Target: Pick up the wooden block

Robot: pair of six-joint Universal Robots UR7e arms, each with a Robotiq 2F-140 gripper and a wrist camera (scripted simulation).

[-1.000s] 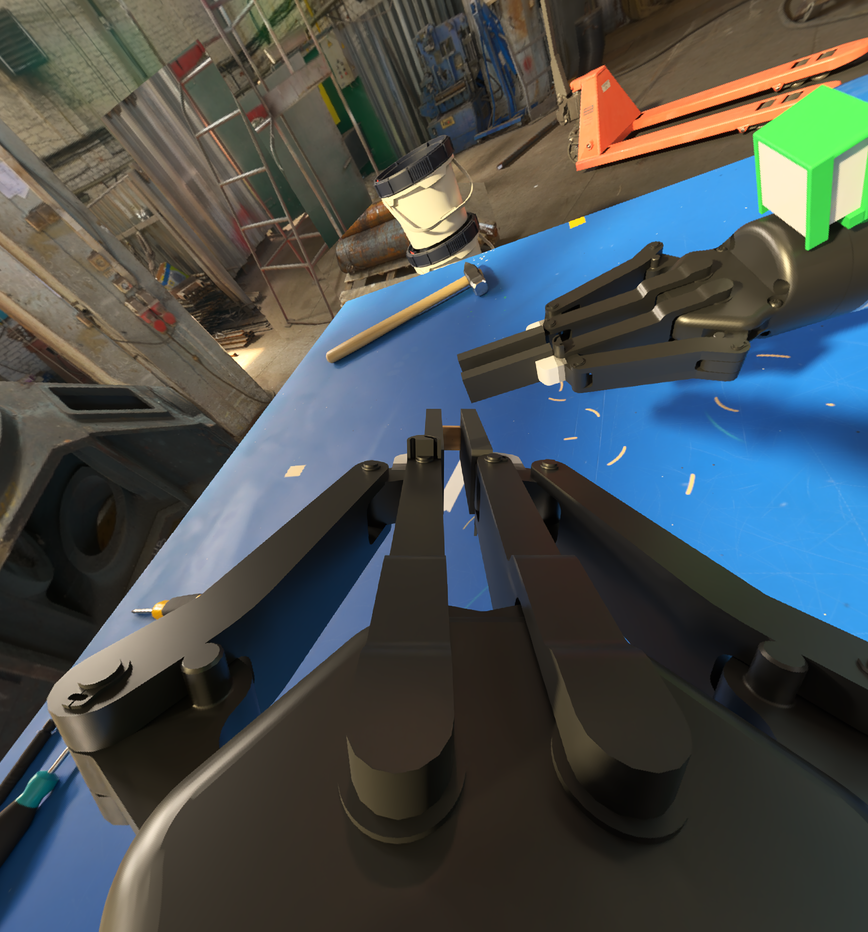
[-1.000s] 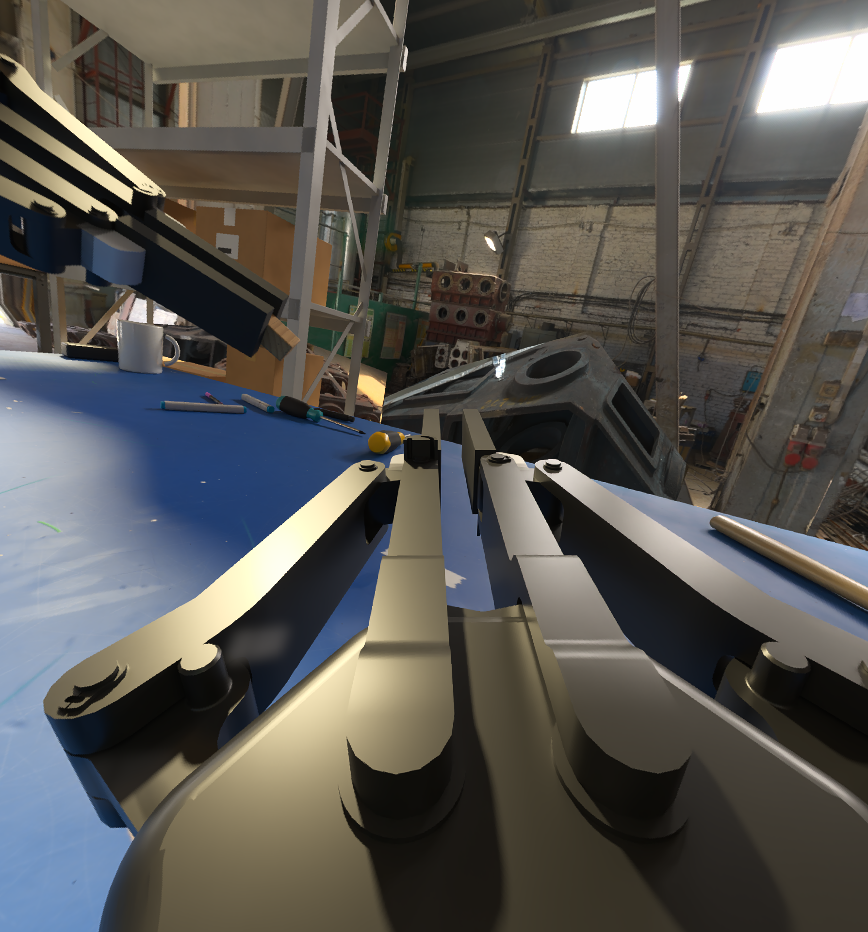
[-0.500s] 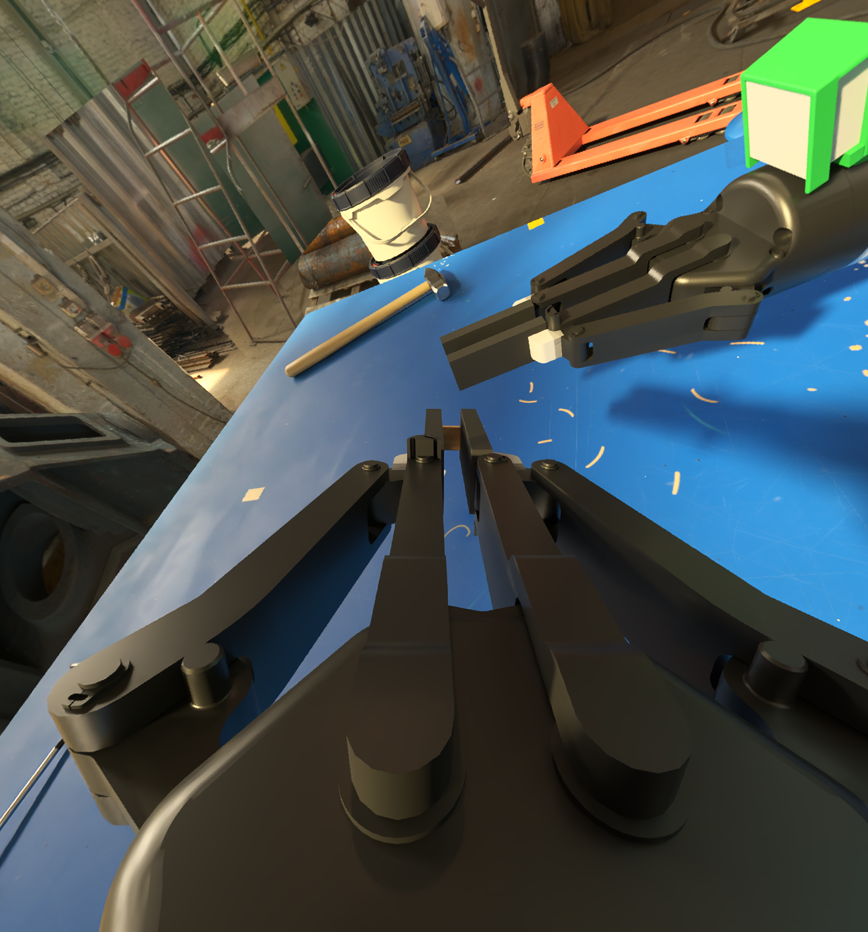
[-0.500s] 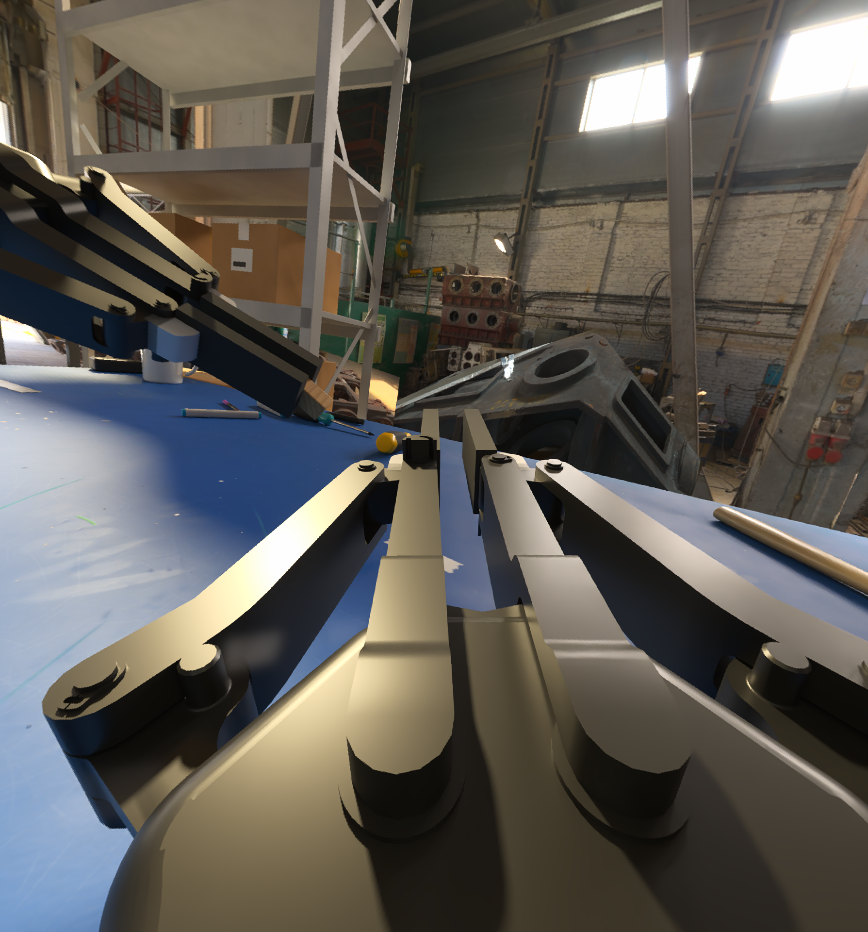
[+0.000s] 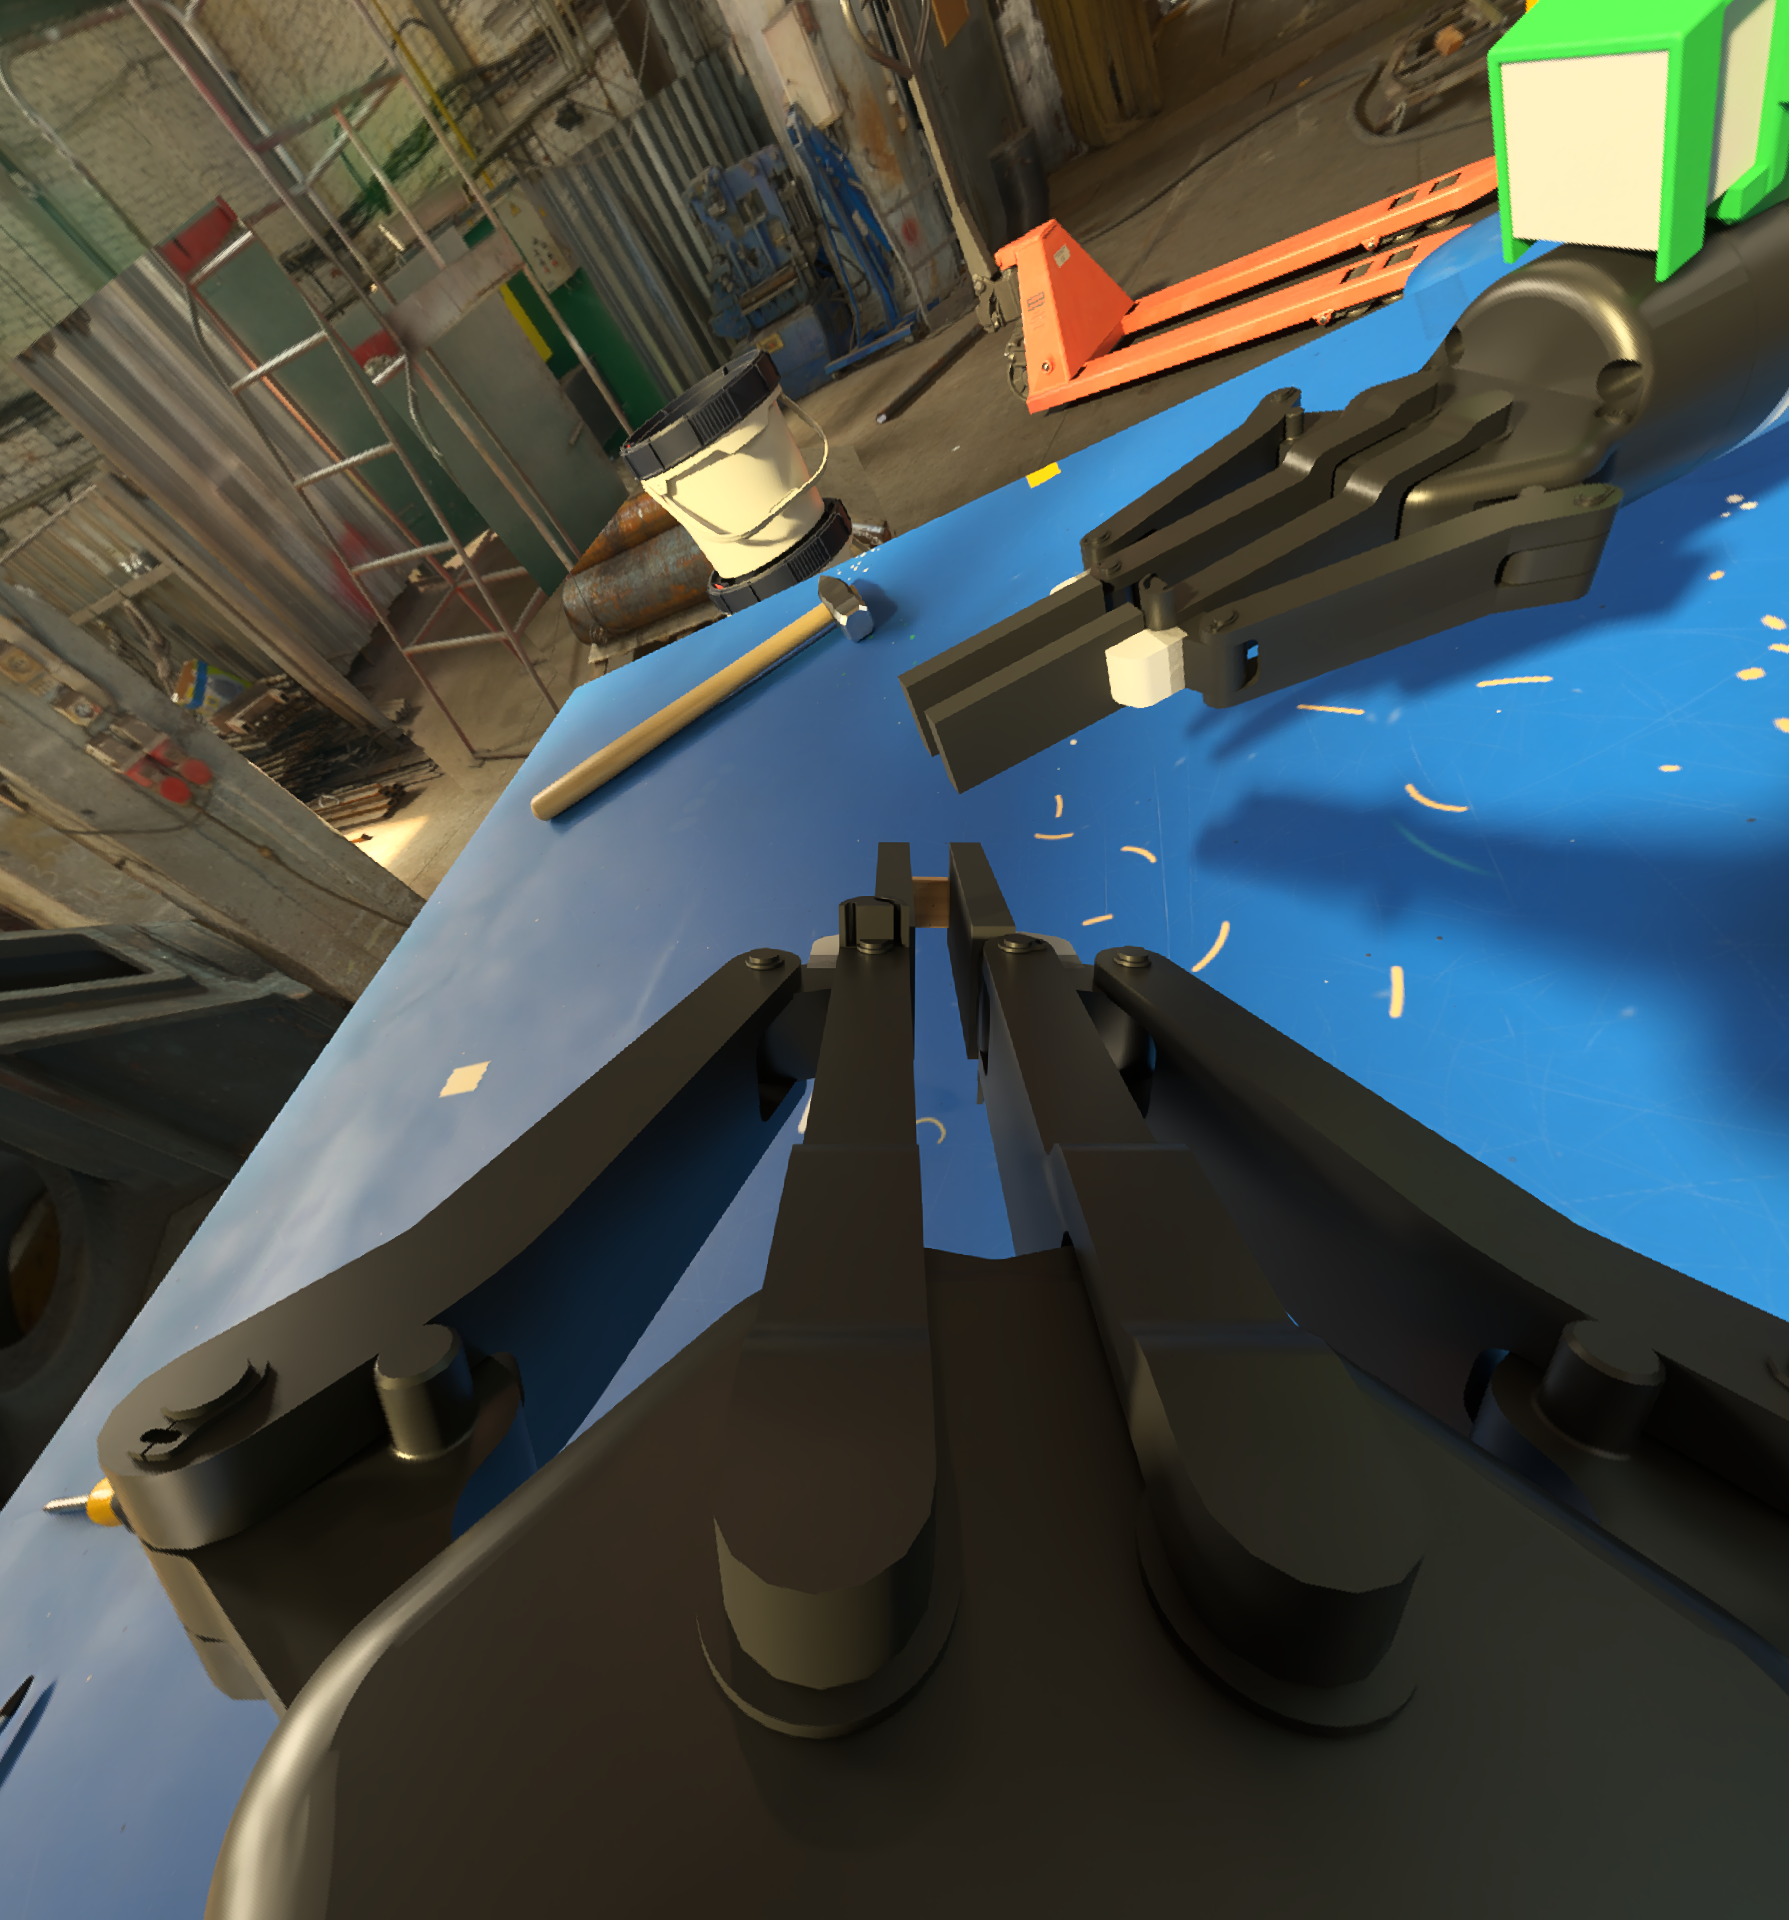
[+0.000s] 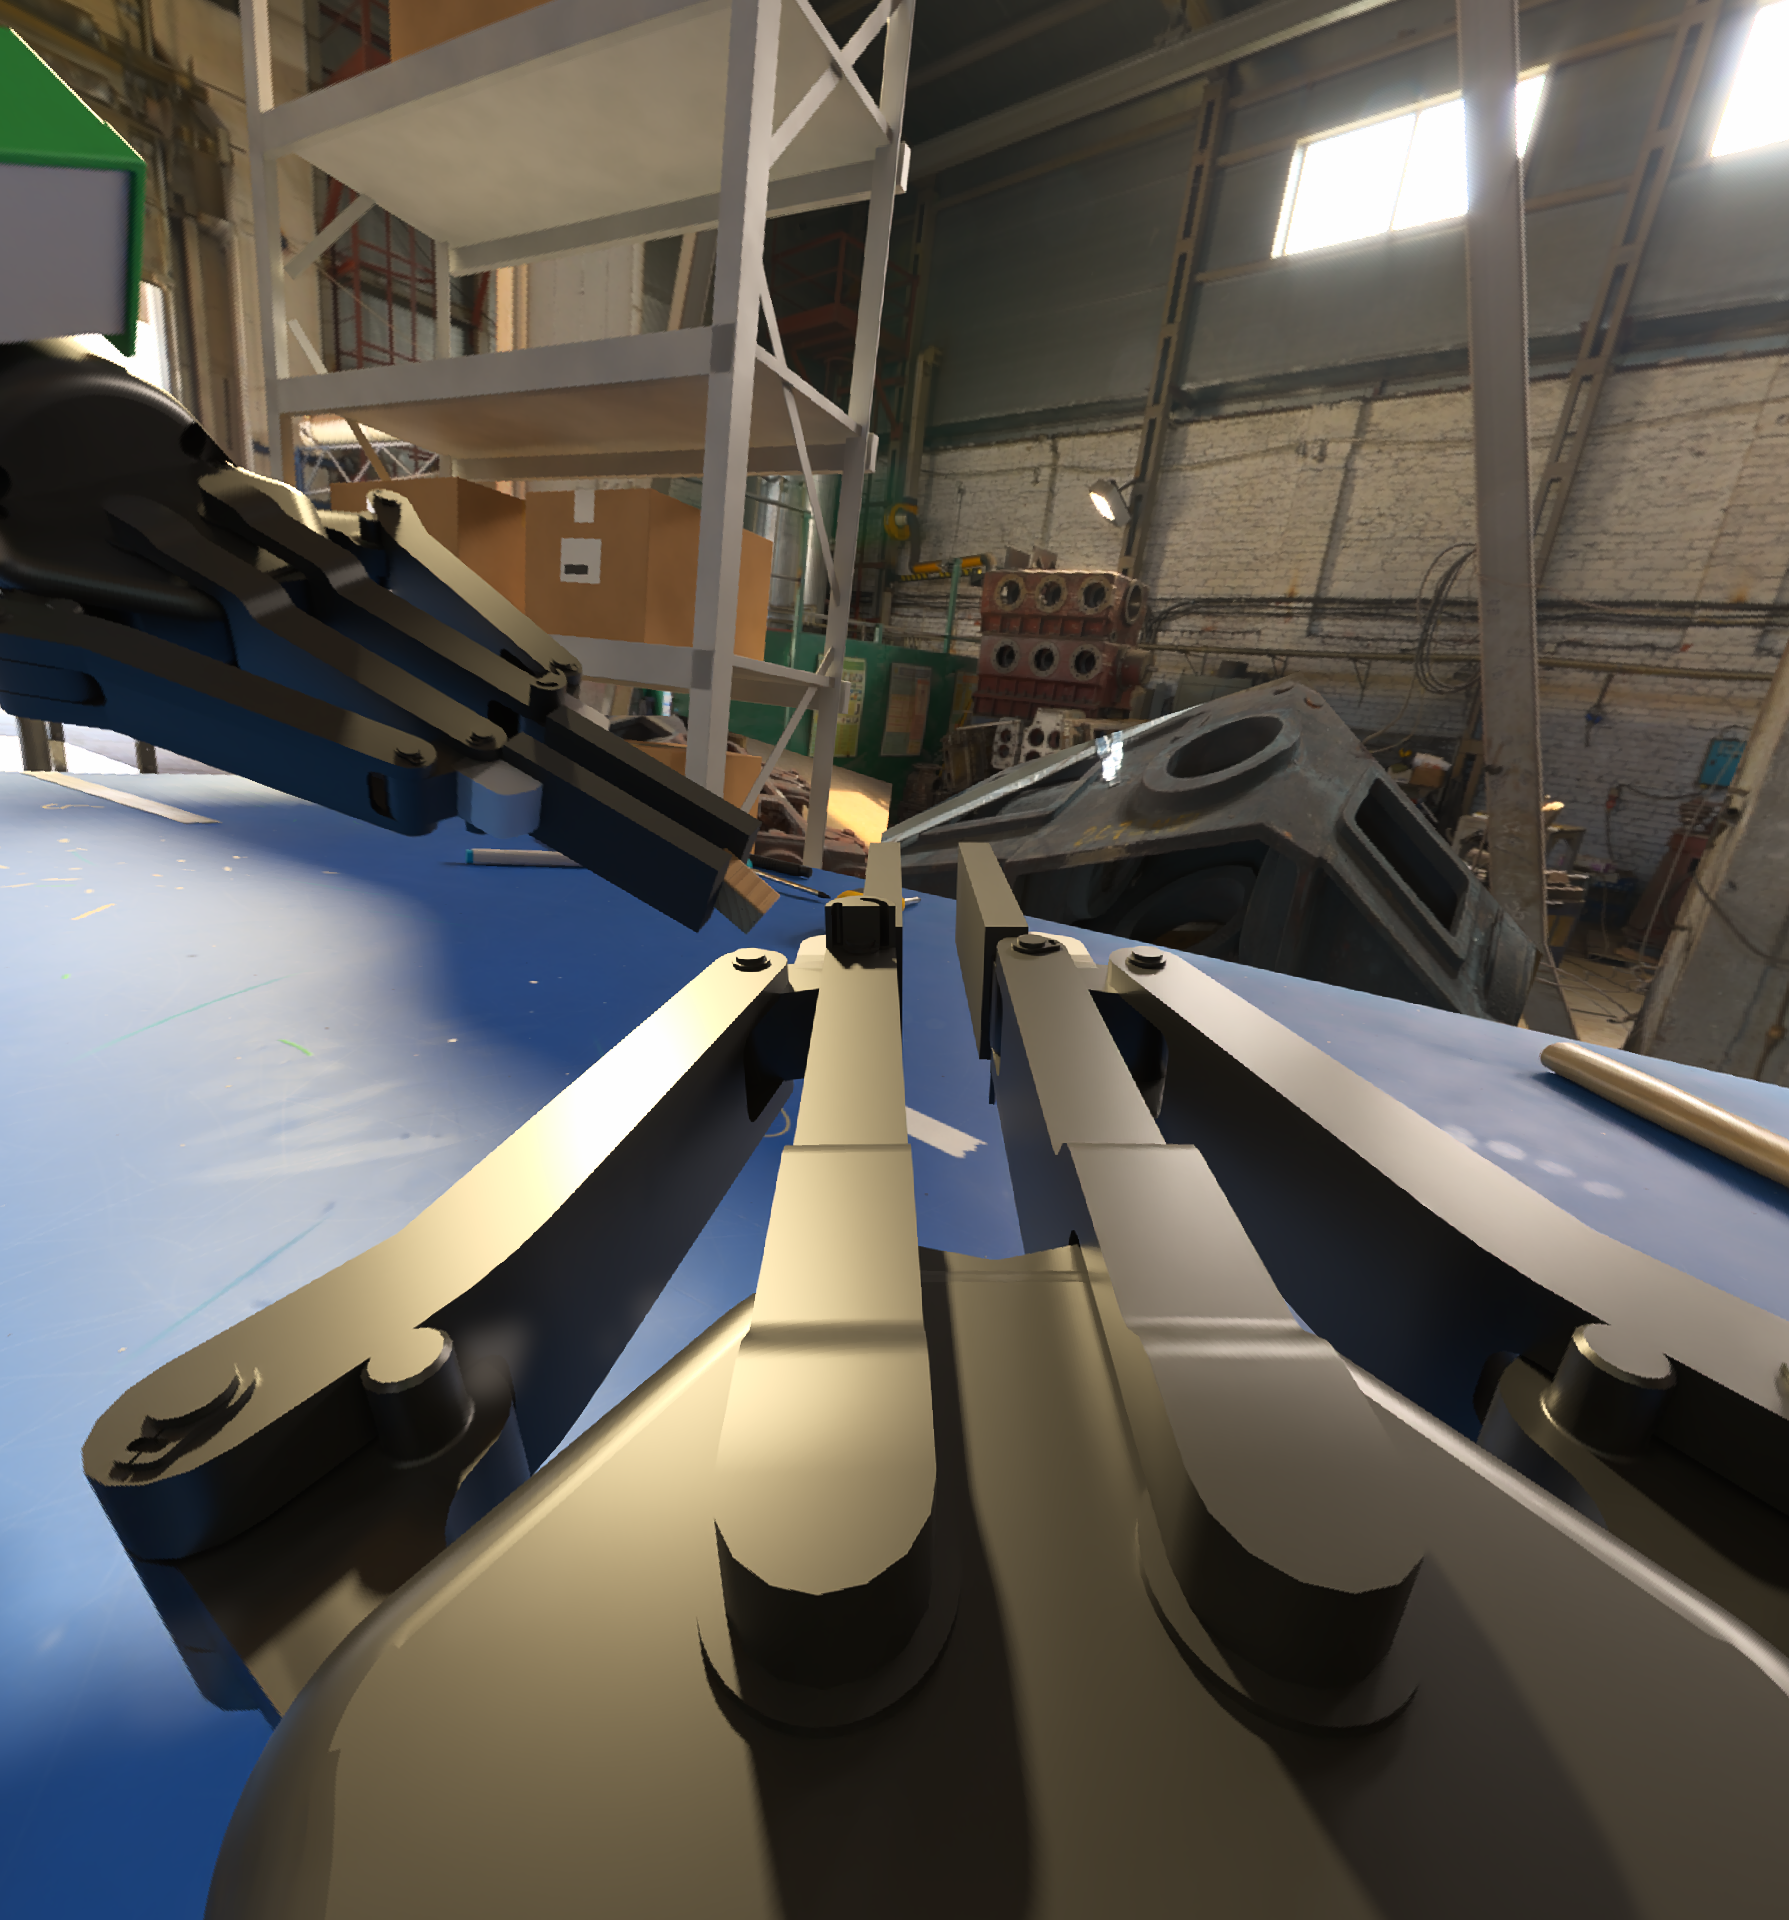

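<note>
My left gripper [image 5: 929,868] is shut on the small wooden block [image 5: 929,902], held between the fingertips above the blue table [image 5: 1492,1039]. In the right wrist view the left gripper [image 6: 729,899] comes in from the upper left, and the block [image 6: 752,891] sticks out at its tips, clear of the table. My right gripper [image 6: 929,868] is shut with a narrow gap and holds nothing. In the left wrist view the right gripper [image 5: 937,727] hovers low over the table, just beyond the left one, with its tips pointing toward it.
A hammer [image 5: 703,696] lies near the table's far edge; its handle [image 6: 1700,1122] also shows in the right wrist view. A screwdriver [image 5: 90,1503] lies at the left edge and a marker [image 6: 521,857] farther off. A white bucket [image 5: 734,488] and an orange pallet truck [image 5: 1181,312] stand off the table.
The left gripper, with the block in it, has moved closer to the right gripper's tips. The right gripper has stayed low over the table.
</note>
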